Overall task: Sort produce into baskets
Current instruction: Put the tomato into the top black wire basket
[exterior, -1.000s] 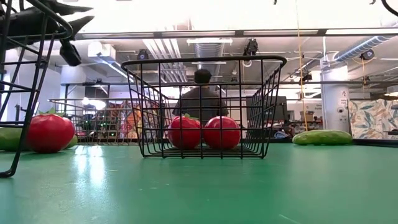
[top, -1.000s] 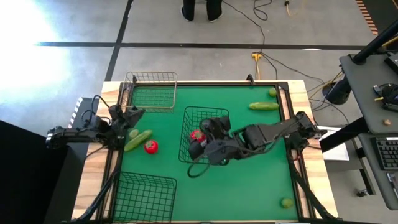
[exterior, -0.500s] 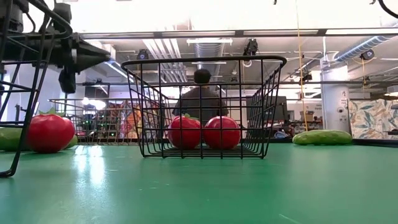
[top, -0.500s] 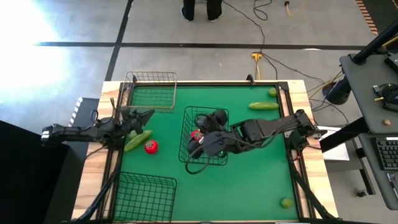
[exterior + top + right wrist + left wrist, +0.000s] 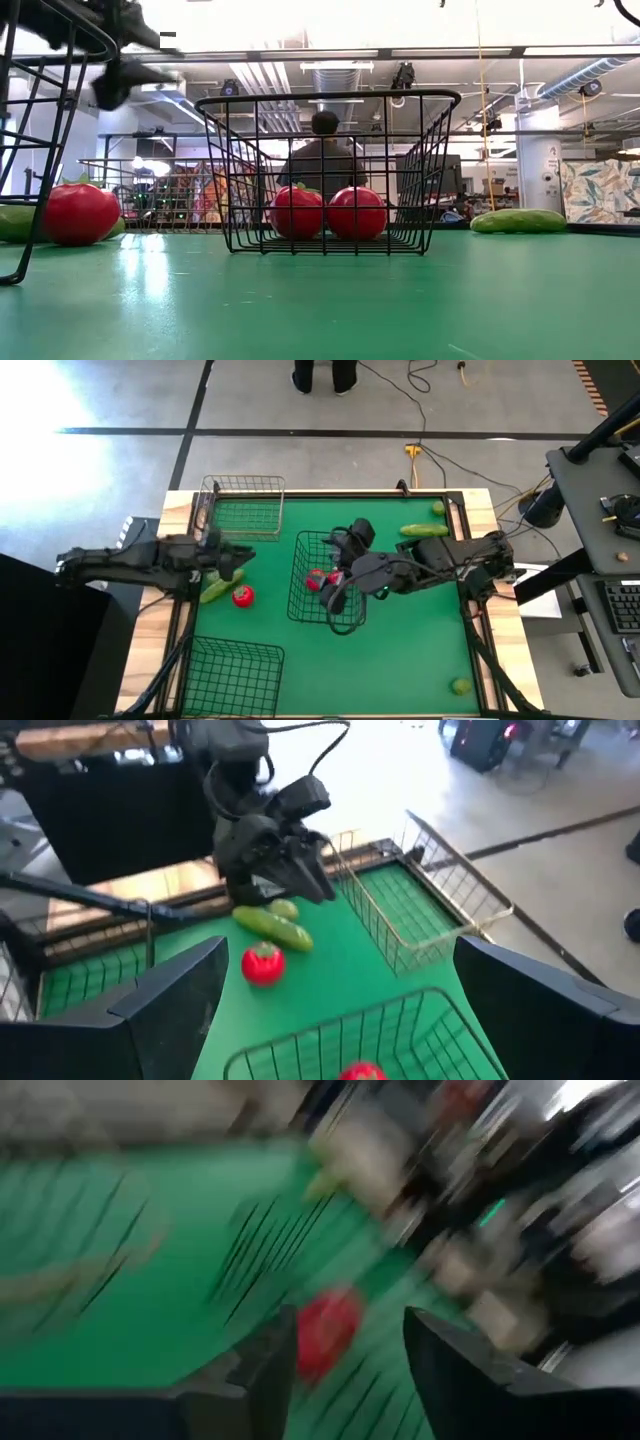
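Three tomatoes are seen: two lie side by side inside the middle black basket, just beside the right tool, which is held above that basket's far part. The third tomato lies on the green worktop, near the left tool and touching nothing of it. Two cucumbers are counted: one just beside the loose tomato and below the left tool, the other near the far right edge. Three limes are visible: one against the near cucumber, one at the far right corner, one at the near right corner. Three baskets are present; the paler one stands at the far left, the second black one at the near left. Both tools are spread apart and hold nothing; in the left wrist view a red tomato shows between the parted fingers, well beyond them.
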